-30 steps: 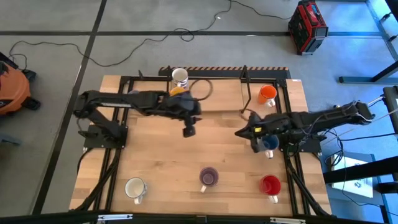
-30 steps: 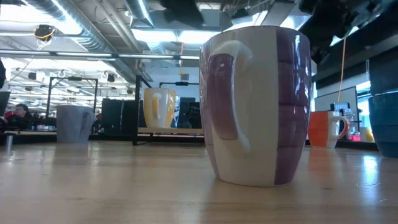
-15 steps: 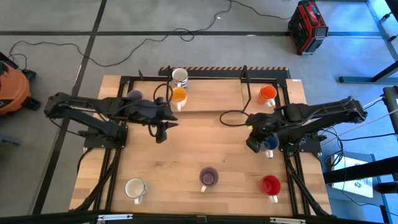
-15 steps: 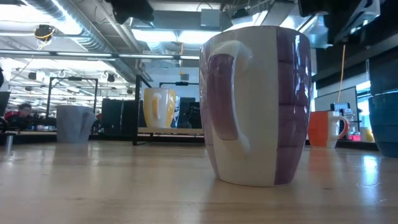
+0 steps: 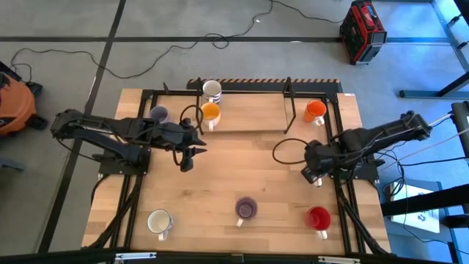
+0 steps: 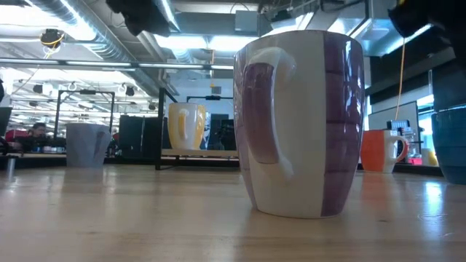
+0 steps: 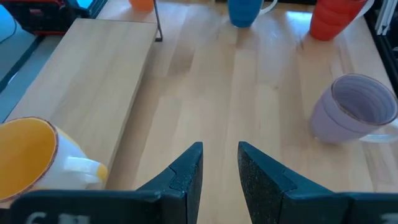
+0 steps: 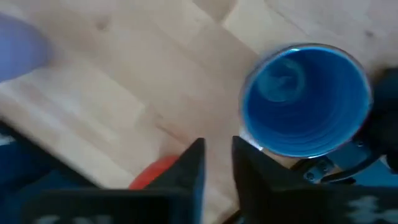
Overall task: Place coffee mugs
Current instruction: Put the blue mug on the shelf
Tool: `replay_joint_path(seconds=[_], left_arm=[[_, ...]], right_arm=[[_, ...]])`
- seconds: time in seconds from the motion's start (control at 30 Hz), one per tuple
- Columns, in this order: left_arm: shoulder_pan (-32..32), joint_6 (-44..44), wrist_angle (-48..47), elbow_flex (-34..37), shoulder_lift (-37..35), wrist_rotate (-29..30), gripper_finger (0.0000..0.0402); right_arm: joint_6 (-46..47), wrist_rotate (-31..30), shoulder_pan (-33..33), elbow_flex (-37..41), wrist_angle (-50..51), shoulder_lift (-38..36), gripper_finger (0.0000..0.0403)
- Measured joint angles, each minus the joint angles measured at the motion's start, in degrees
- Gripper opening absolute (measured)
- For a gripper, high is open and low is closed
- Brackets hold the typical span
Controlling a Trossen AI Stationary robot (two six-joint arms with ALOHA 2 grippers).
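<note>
Eight mugs stand upright on their bases on the wooden table (image 5: pixel 168 183): white (image 5: pixel 212 89), yellow-orange (image 5: pixel 210 111), grey-lavender (image 5: pixel 157 114), orange (image 5: pixel 315 110), blue, purple (image 5: pixel 245 209), red (image 5: pixel 318 218) and cream (image 5: pixel 158 221). The blue mug (image 8: pixel 305 99) stands under my right arm. My left gripper (image 5: pixel 185 163) hovers part open over bare wood, near-left of the yellow-orange mug (image 7: pixel 25 155). My right gripper (image 5: pixel 311 176) hangs slightly open above the table beside the blue mug. Both touch nothing.
A raised wooden board (image 7: pixel 93 74) lies at the far middle, inside a black frame (image 5: pixel 289 92). Loose cables (image 5: pixel 282 150) loop over the table. Bare wood lies in the table's middle. The purple mug (image 6: pixel 302 124) fills the low view.
My left gripper has drawn back from beside the yellow-orange mug toward the table's left edge, then slowed almost to a stop. My right gripper has pulled back from the table's middle toward the right edge, ending over the blue mug. No mug has moved.
</note>
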State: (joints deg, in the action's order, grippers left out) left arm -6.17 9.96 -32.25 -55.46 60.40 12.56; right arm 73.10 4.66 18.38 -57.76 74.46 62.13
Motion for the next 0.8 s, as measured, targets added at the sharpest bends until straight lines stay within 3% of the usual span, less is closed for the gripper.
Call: replay_joint_path(seconds=[0.2, 0.37, 0.63, 0.8], left_arm=[[0.0, 0.0, 0.3, 0.0, 0.0, 0.0, 0.0094], [0.0, 0.0, 0.2, 0.0, 0.0, 0.0, 0.0094], [0.0, 0.0, 0.2, 0.0, 0.0, 0.2, 0.0094], [0.0, 0.0, 0.2, 0.0, 0.0, 0.8, 0.0094]], right_arm=[[0.6, -1.2, 0.4, 7.1, -3.2, 0.1, 0.0189], [-0.2, -3.7, 0.4, 10.8, -9.3, 0.0, 0.0232], [1.5, -4.1, 0.4, 15.3, -11.5, 0.0, 0.0235], [1.2, -3.2, 0.4, 16.4, -12.3, 0.0, 0.0177]])
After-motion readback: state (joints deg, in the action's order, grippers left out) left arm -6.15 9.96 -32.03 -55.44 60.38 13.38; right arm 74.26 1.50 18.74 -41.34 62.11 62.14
